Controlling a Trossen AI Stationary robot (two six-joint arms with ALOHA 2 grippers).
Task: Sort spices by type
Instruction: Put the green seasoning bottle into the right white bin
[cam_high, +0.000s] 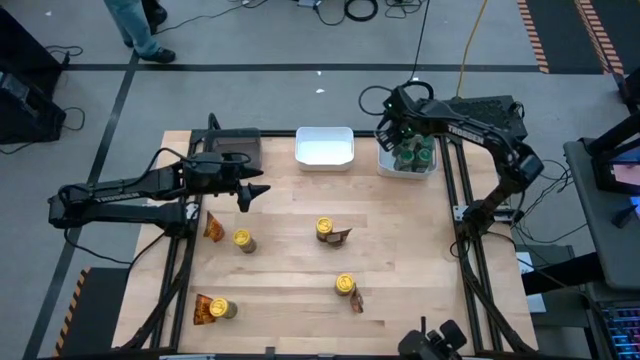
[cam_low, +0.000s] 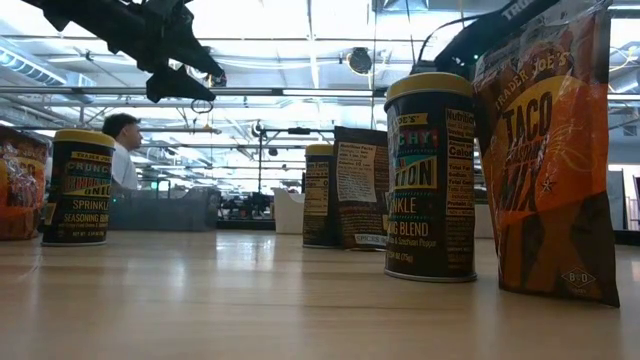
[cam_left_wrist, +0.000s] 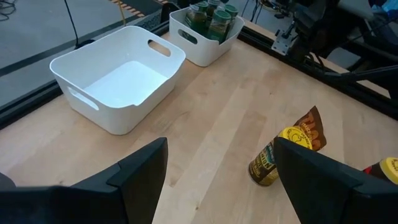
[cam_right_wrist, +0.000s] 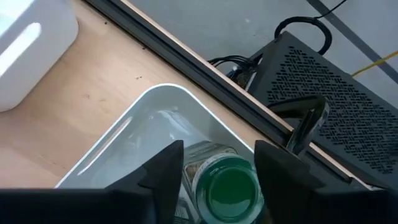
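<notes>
- Risk: the right gripper (cam_right_wrist: 214, 171) sits inside the right bin (cam_right_wrist: 124, 134), its fingers either side of a green jar (cam_right_wrist: 231, 190); whether they grip it or stand just clear is hard to tell. A lift could drag the jar out or knock its neighbours.
- The left gripper (cam_high: 252, 192) hovers open above the table (cam_high: 420, 250).
- Green jars (cam_high: 412, 153) cluster in that bin.
- Yellow jars (cam_high: 243, 240) and packets (cam_high: 213, 226) lie scattered; the middle bin (cam_high: 323, 148) is empty.

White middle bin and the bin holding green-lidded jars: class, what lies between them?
Only bare tabletop separates the white bin and jar bin, seen in the high view.
</notes>
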